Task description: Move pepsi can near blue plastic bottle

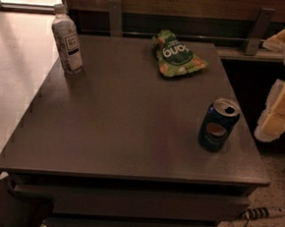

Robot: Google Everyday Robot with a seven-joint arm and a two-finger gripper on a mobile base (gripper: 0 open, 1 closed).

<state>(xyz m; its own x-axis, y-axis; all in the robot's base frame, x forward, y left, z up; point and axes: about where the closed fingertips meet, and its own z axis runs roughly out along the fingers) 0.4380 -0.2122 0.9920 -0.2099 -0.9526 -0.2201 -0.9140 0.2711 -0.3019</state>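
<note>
Camera view, pincer (277, 114) cropped at right edge; pepsi can (218, 125) nearby

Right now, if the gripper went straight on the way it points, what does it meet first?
The gripper hangs at the picture's right edge, beyond the table on the right, seeming to point down-left. Likely first contact: the pepsi can, standing near that side. Depth is unclear; it may miss.

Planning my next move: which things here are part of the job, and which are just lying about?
Job: can, front right; bottle, back left; gripper, far right, beside the table.
Lying about: snack bag, back middle; power strip, lower right.
</note>
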